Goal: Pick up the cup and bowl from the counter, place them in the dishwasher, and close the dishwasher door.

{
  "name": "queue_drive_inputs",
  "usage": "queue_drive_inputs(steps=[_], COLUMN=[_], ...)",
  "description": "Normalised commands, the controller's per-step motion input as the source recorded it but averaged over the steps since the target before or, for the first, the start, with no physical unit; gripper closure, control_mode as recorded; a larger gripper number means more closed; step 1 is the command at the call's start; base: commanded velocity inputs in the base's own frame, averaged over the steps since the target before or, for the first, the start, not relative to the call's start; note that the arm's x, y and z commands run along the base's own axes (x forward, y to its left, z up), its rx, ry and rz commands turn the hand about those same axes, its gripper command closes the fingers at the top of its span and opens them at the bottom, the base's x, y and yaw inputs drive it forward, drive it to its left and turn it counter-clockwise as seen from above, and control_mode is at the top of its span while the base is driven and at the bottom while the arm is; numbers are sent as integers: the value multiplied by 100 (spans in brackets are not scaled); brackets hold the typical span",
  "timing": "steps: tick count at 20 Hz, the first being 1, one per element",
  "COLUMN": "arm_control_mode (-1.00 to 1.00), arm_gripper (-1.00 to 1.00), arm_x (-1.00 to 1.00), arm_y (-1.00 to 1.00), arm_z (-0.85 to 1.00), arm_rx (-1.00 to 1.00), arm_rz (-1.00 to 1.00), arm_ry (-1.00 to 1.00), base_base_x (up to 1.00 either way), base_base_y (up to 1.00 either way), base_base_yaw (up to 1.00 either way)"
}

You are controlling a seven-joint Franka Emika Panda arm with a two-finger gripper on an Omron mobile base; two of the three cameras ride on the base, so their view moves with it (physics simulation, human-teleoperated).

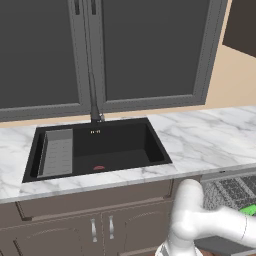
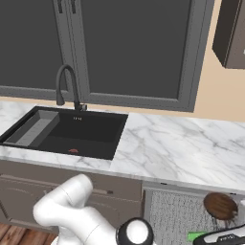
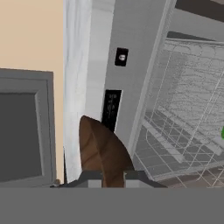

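Note:
My gripper [image 3: 113, 178] is shut on the rim of a brown bowl [image 3: 103, 151], which stands up between the fingertips. From the right base the bowl [image 2: 220, 205] hangs over the open dishwasher's grey wire rack [image 2: 174, 215], with my dark hand just below it at the frame's lower right. The rack [image 1: 234, 187] sticks out from under the white marble counter [image 1: 200, 135]. A bit of green, seemingly the cup [image 2: 196, 235], lies in the rack and also peeks in at the hand view's right edge as a green sliver [image 3: 222, 131]. I cannot make out the dishwasher door.
A black sink [image 1: 100, 147] with a dark tap [image 2: 67, 83] is set into the counter at the left. Brown cabinet doors [image 1: 100, 227] run below it. Dark glass panes [image 2: 129, 48] line the back wall. My white arm [image 2: 72, 210] crosses in front of the cabinets.

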Motion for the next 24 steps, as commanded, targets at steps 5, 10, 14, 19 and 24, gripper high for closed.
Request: queue_drive_inputs(steps=[5, 10, 14, 19, 24], arm_control_mode=[-100, -100, -100, -100, -100], arm_gripper=[100, 100, 100, 100, 100], arm_x=[-16, -1, 1, 19, 33], arm_y=[1, 0, 0, 0, 0], arm_z=[-53, -63, -55, -64, -67], arm_rx=[0, 0, 0, -2, -4], arm_rz=[9, 7, 4, 3, 0], arm_ry=[0, 0, 0, 2, 3], base_base_x=[0, 0, 0, 0, 0], base_base_y=[0, 0, 0, 0, 0], base_base_yaw=[0, 0, 0, 0, 0])
